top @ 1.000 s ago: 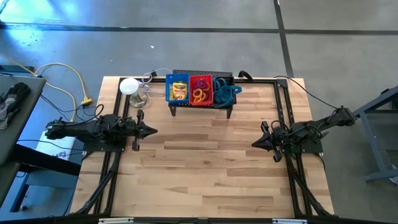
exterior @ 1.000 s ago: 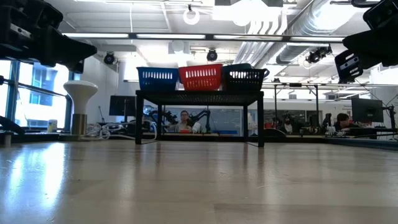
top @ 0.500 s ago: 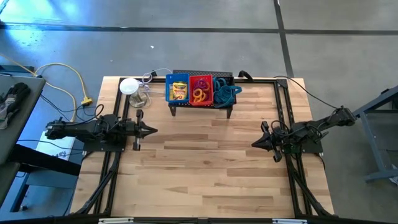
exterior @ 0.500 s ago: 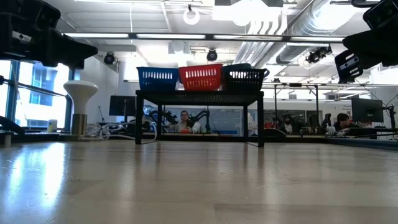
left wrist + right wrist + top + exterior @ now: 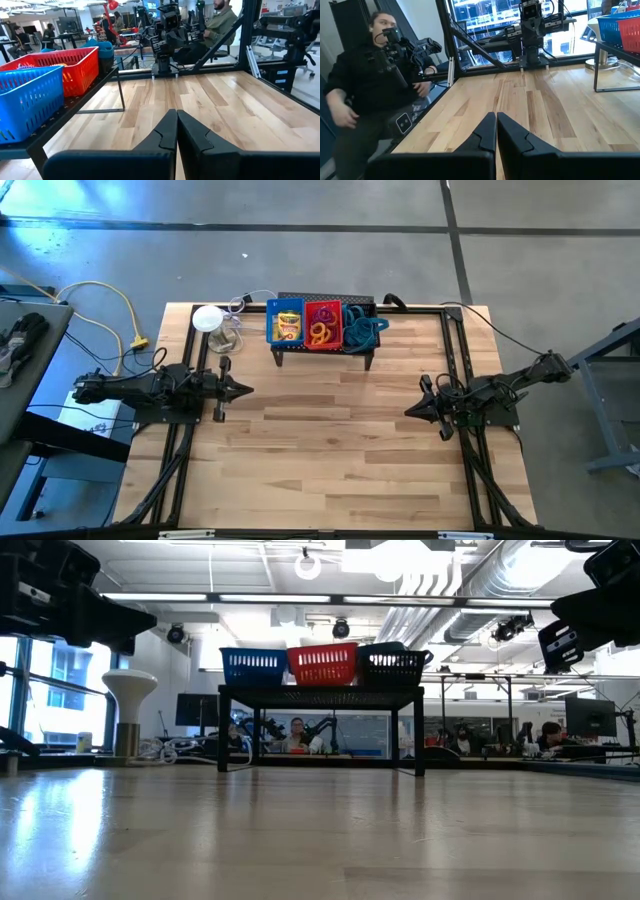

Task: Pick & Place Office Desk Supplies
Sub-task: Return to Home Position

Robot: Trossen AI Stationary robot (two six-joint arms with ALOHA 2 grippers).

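The left claw [image 5: 246,391], its two dark fingers pressed together on nothing, is parked raised and well to the left of the black mesh rack [image 5: 325,352]. The right claw [image 5: 408,412], likewise closed and empty, sits well off the rack's right corner. Both point inward across the pale wooden surface [image 5: 330,460], where no loose item can be seen between them.

The supplies are gathered on the rack. The little yellow printed boxes [image 5: 288,326] fill the blue plastic bin [image 5: 253,666] at the rack's left end. The orange rings [image 5: 320,333] lie in the red plastic bin [image 5: 323,664] at its middle, and the dark bluish looped cords [image 5: 364,330] are heaped in the black plastic bin [image 5: 394,664] at its right end. The three bins stand side by side on the rack's top.

Sorting and shelving look complete. All that appears left is for the arms to settle at rest.
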